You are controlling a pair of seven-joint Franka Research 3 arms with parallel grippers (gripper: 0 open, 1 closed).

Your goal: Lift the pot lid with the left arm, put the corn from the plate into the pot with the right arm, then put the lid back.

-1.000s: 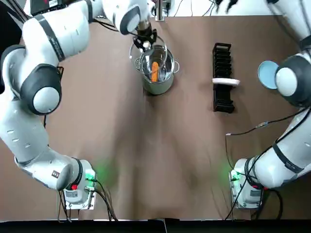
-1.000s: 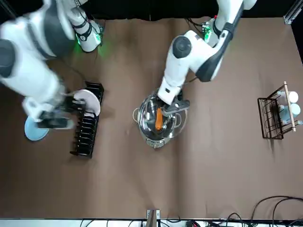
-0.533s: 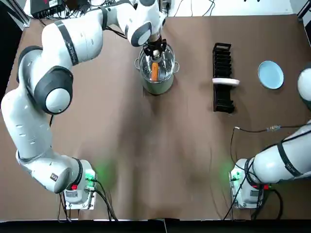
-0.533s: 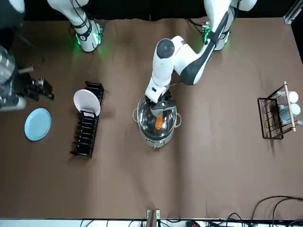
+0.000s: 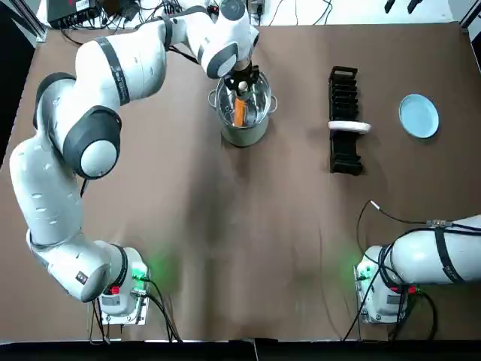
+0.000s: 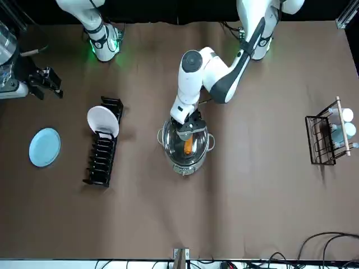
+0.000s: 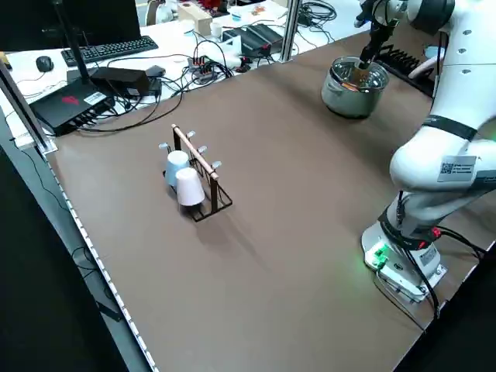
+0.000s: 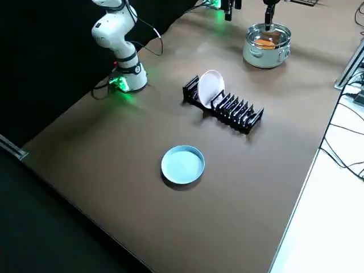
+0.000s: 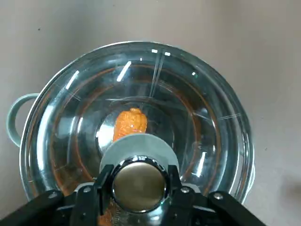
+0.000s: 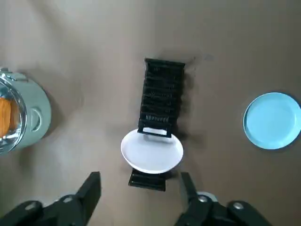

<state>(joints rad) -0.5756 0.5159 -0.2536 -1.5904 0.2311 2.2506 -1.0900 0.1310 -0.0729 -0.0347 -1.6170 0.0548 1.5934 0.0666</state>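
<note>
Corn (image 5: 239, 111) in pot (image 5: 244, 134), long axis near-to-far, lid (image 9: 197, 117) seated, left gripper (image 5: 242, 79) pinching its knob (image 9: 139, 187), right gripper (image 10: 139, 180) spread, raised.

corn (image 9: 130, 123): lower end behind lid knob (image 9: 139, 181) | right gripper (image 5: 400, 6): cropped by top view's edge

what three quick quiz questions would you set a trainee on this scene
1. True or false: the corn lies inside the pot.
2. What does the left pincer grip? A the lid B a spoon C a fork
3. Fill in: the white plate stands in the black ____.

Key: 1 true; 2 A; 3 rack.
</note>
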